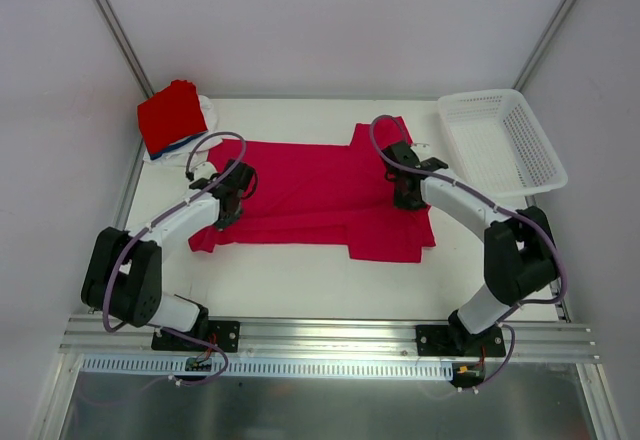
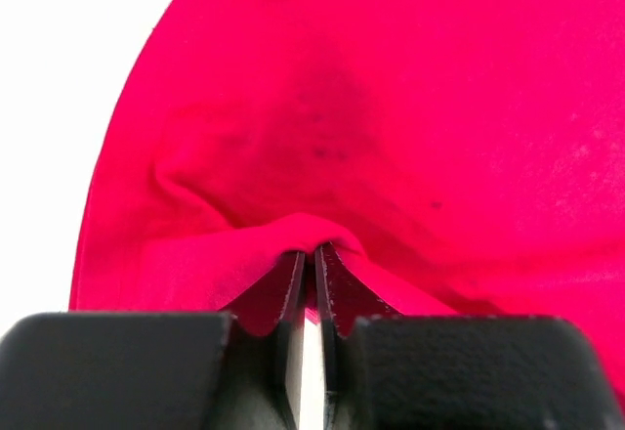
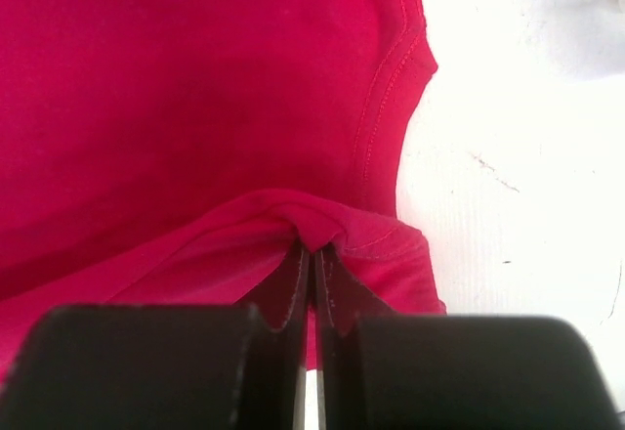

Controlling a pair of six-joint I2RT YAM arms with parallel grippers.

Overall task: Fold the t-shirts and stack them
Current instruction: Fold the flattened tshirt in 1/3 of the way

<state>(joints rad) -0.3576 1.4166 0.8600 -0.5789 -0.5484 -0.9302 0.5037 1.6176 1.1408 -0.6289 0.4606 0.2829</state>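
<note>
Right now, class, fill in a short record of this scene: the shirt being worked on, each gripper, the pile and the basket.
Shirt in work: crimson-pink t-shirt, spread out on the table
Left gripper: shut on a pinched ridge of the shirt, at the end nearest the pile
Right gripper: shut on a fold beside a stitched hem
Folded stack: back left corner, bright red on top, blue and white edges beneath
Basket: white mesh, back right, apart from the shirt
</note>
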